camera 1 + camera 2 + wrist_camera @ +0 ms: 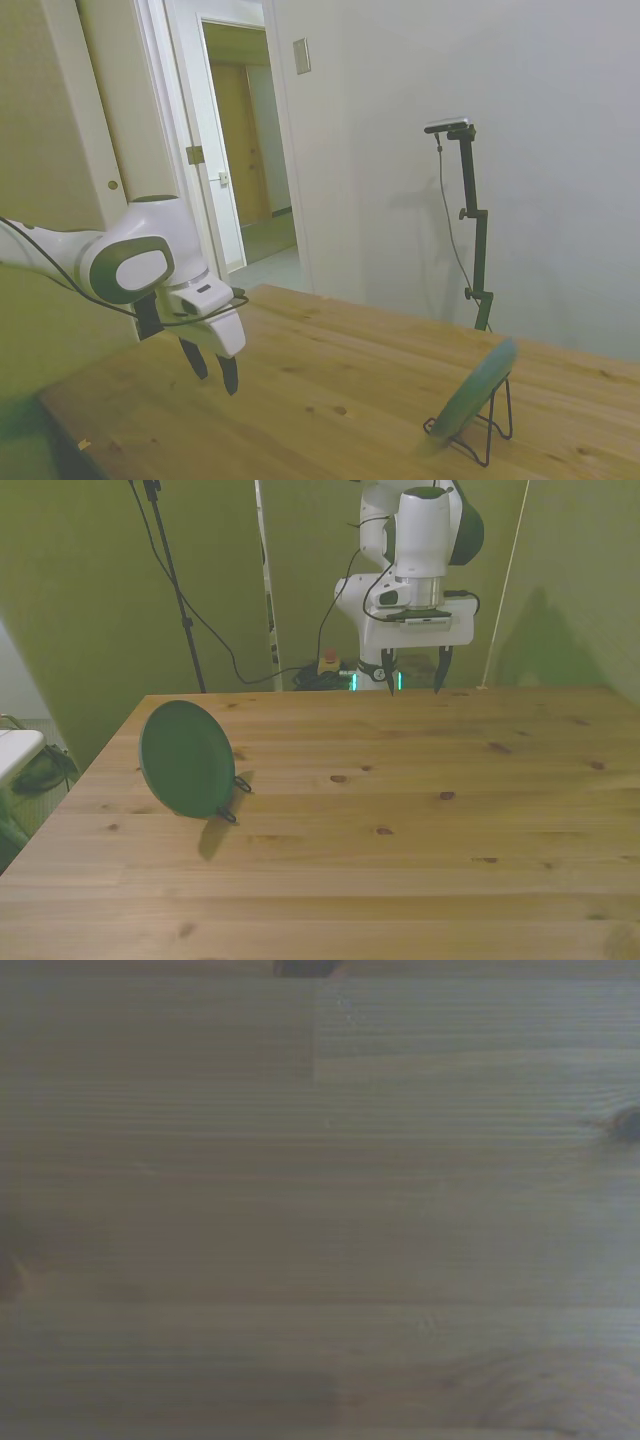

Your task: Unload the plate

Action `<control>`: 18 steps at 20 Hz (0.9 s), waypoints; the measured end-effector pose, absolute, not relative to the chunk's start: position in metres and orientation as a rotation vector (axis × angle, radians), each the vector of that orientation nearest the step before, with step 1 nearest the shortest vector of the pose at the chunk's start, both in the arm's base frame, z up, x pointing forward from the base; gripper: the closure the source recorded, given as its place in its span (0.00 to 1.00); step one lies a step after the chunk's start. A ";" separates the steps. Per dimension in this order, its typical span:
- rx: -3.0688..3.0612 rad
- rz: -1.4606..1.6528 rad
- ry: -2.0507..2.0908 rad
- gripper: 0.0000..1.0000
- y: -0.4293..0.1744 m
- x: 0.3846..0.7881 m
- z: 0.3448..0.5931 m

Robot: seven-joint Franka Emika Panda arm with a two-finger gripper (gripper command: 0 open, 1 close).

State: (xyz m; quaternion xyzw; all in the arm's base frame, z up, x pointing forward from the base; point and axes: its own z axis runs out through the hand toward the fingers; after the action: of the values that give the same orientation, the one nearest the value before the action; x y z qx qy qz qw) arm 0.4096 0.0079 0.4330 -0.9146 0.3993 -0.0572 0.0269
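Your plate (186, 758) stands on edge, propped in a thin black wire stand (487, 428) near the front view's left side of the worktop (400, 820). It is tilted, not upright: its lower rim sits in the stand's feet and its upper rim leans back against the wire upright. In the front view you see its broad teal-green face almost full on, turned toward that camera and a little toward the front view's right; in the side view you see the plate (473, 390) nearly edge-on, as a slim slanted shape whose long axis runs from low near the worktop up and away from the arm. The stand's small loops poke out just beside the plate's lower rim. The pincer (412, 683) hangs well apart from the plate, above the worktop's far edge, pointing straight down with its two dark fingers spread and nothing between them. The wrist view gives you only bare, blurred wooden boards (320, 1210).
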 end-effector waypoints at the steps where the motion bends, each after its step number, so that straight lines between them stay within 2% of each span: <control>1: -2.825 -0.176 1.234 0.00 0.008 0.410 0.433; 4: -2.806 -0.211 1.285 0.00 -0.008 0.412 0.441; 11: -2.682 -0.377 1.529 0.00 -0.117 0.426 0.537; 13: -2.656 -0.412 1.588 0.00 -0.153 0.438 0.558; 15: -2.638 -0.439 1.647 0.00 -0.189 0.457 0.567; 18: -2.618 -0.452 1.721 0.00 -0.235 0.493 0.567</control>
State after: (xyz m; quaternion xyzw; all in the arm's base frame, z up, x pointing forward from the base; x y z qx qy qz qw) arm 0.4932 -0.2346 0.5667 -0.8270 0.5436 -0.1427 -0.0120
